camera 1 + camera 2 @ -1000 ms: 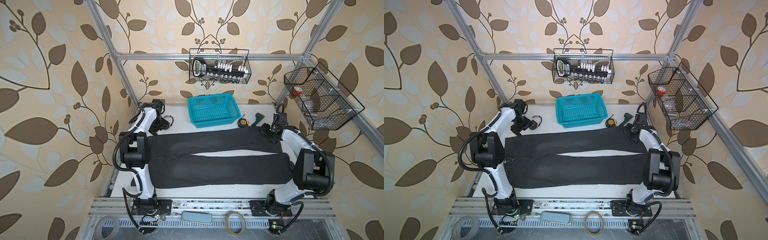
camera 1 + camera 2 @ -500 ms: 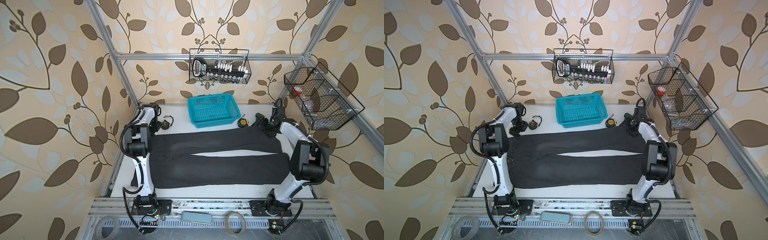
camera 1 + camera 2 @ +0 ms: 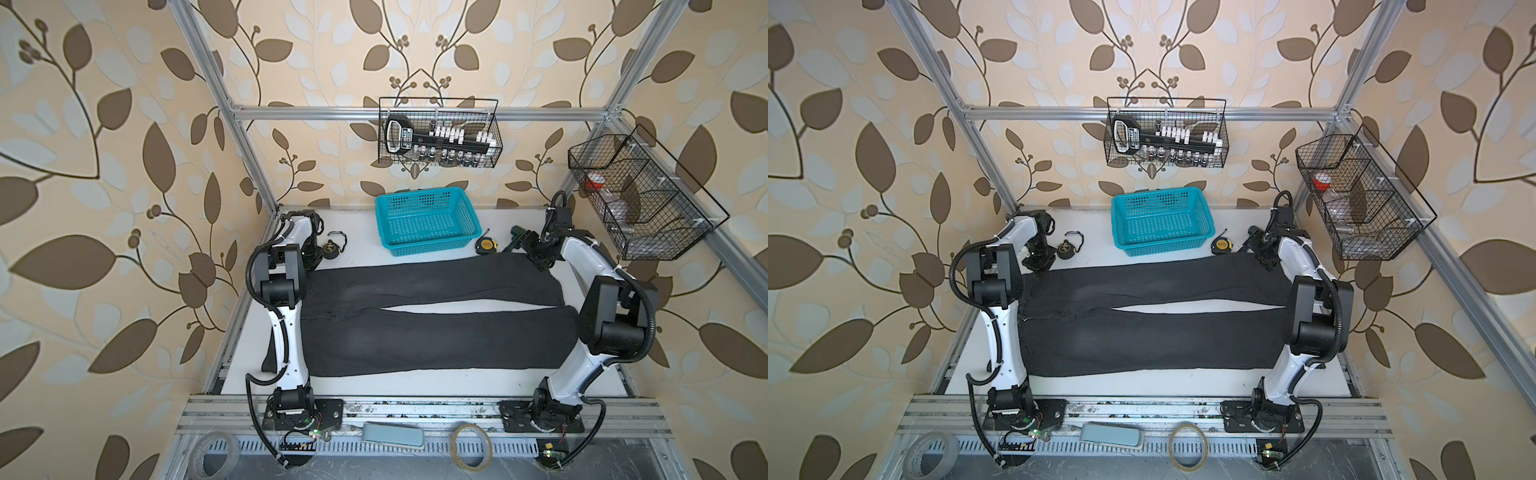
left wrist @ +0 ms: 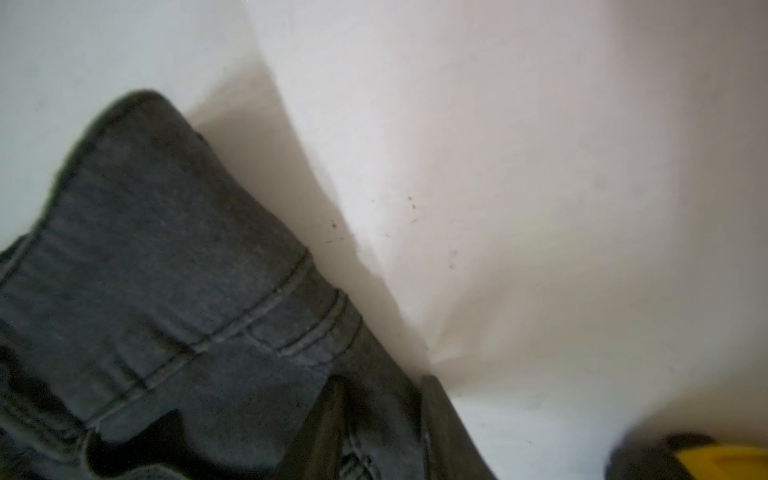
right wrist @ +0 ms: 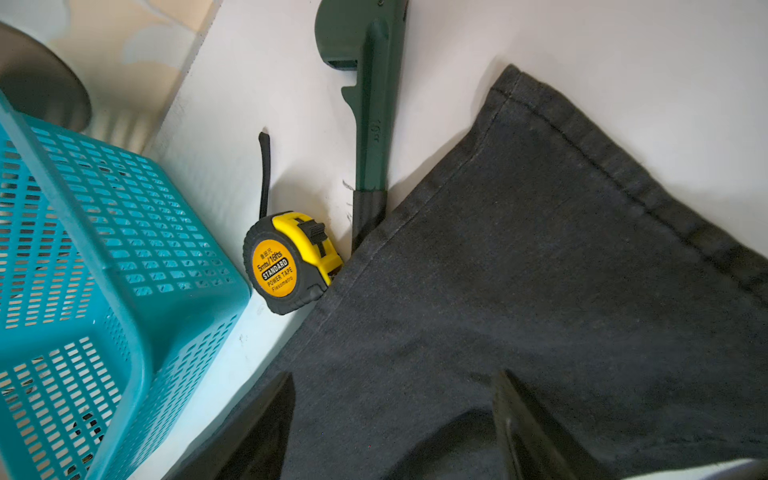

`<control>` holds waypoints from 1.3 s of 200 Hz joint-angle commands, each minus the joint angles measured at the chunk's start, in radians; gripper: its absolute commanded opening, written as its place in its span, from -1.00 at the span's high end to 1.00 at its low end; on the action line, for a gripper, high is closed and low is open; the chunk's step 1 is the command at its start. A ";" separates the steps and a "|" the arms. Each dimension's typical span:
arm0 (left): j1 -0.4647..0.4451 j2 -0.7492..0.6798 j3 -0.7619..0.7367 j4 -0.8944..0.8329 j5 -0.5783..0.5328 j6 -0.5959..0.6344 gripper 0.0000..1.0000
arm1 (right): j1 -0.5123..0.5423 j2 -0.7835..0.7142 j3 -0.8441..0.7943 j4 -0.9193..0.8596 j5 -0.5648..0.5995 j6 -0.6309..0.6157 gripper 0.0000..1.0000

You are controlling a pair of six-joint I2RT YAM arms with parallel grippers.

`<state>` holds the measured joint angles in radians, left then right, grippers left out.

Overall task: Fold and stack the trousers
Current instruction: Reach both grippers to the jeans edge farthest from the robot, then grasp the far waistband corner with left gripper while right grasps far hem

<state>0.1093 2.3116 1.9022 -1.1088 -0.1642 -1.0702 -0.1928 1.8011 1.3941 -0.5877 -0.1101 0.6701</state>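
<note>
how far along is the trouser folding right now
Done: trousers lie flat, legs spread across the table. In hand: left end effector pinches the waist corner; right end effector stands open over the far leg's hem. Left: every fold, then stacking.

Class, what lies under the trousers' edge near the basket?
The wrench handle runs under the trousers; its end is covered. The tape measure touches that edge.

Left arm (image 3: 294,357) and right arm (image 3: 582,257) wear glossy white shells, boxy black joints and ribbed black cable hoses (image 3: 249,270); the right gripper (image 5: 397,374) has dark wedge-shaped fingers (image 5: 266,428).
</note>
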 commanded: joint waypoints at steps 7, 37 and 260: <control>0.013 0.000 0.011 -0.025 0.009 0.018 0.83 | -0.004 0.035 0.043 -0.042 0.041 0.018 -0.51; 0.015 -0.034 0.025 -0.017 0.037 0.051 1.00 | -0.010 0.061 0.062 -0.061 0.100 0.064 -0.49; 0.016 -0.281 -0.032 -0.019 0.167 0.231 1.00 | 0.001 0.553 0.503 -0.262 0.399 0.179 -0.14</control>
<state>0.1253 2.0830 1.8702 -1.1027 0.0010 -0.8639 -0.1936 2.2997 1.8576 -0.7662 0.2295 0.8478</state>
